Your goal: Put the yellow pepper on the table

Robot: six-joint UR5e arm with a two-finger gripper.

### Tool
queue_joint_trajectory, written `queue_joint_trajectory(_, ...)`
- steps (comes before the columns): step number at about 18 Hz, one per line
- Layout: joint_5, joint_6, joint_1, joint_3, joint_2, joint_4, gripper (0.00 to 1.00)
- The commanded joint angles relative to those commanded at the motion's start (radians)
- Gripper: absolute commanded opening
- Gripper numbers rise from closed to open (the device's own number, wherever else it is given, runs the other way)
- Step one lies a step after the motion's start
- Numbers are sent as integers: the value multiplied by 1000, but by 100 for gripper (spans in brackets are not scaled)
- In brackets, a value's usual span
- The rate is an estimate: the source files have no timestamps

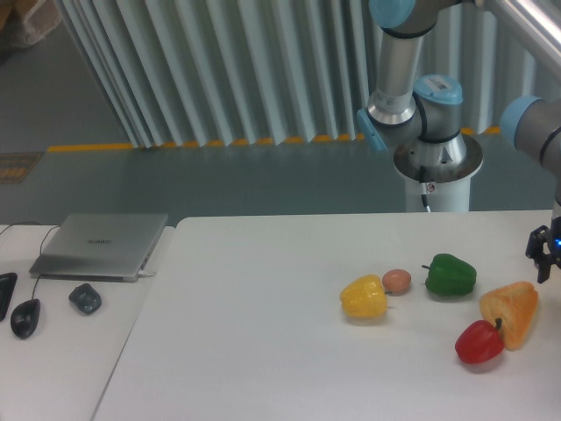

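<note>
Now, table (263, 351): from my remote station I see the broad white top with its rounded far-left corner carrying all the produce on its right half.
Arm (412, 79): grey UR5e links with pale blue caps rise behind the table's far edge, in front of a ribbed grey wall.
Side surface (61, 351): an off-white strip left of the table holds a closed silver laptop (101, 246), a dark mouse (24, 317) and a smaller grey one (85, 298).
Gripper (545, 254): only a dark sliver with a blue light shows at the right frame edge, above the orange wedge; I cannot tell how its fingers stand.
Orange wedge (513, 311): dull orange-yellow, lying near the right edge, touching the red pepper.
Yellow pepper (364, 297): glossy, lying on its side on the table, free of the gripper and well apart from it, its stem end just beside the small round item.
Green pepper (450, 274): sits right of the small round item.
Red pepper (479, 341): nearest the camera.
Small round item (396, 280): tan-pink, between the yellow and green peppers.
</note>
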Motion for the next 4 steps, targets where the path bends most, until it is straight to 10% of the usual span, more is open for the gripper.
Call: queue_joint_trajectory(4, 0, -2, 3, -5, 2, 0, 100)
